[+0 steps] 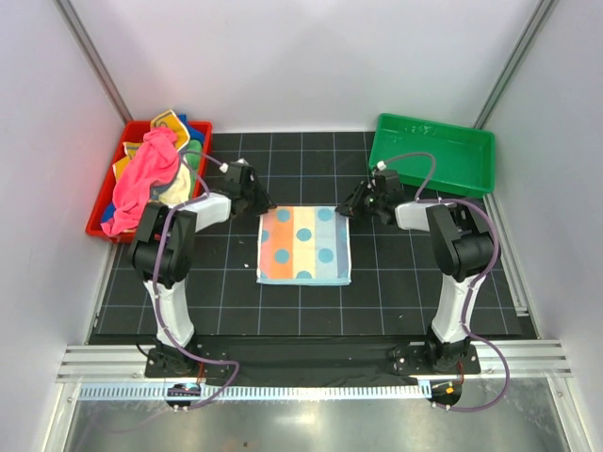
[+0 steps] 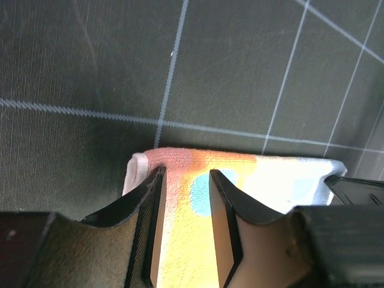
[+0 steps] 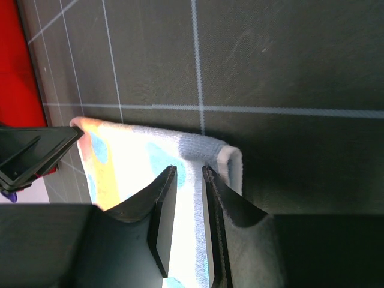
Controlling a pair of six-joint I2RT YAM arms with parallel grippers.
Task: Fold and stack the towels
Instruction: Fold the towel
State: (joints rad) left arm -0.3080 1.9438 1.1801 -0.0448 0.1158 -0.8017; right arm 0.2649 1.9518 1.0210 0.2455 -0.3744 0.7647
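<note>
Both spread, left hand (image 2: 186, 174) and right hand (image 3: 189, 170) overhang far corners of the patchwork towel (image 1: 304, 247).

The left arm (image 1: 168, 247) rises from its base at the counter's (image 1: 396, 292) near edge, bends at the elbow and reaches forward and inward. Its left claw (image 1: 258, 201) sits low over the counter's middle. The right arm (image 1: 459, 247) mirrors that pose, with the right claw (image 1: 349, 207) pointing inward. The two claws face each other, well apart. The left claw's fingers (image 2: 150, 222) stand clearly parted, while the right claw's fingers (image 3: 163, 210) leave a narrower gap.
</note>
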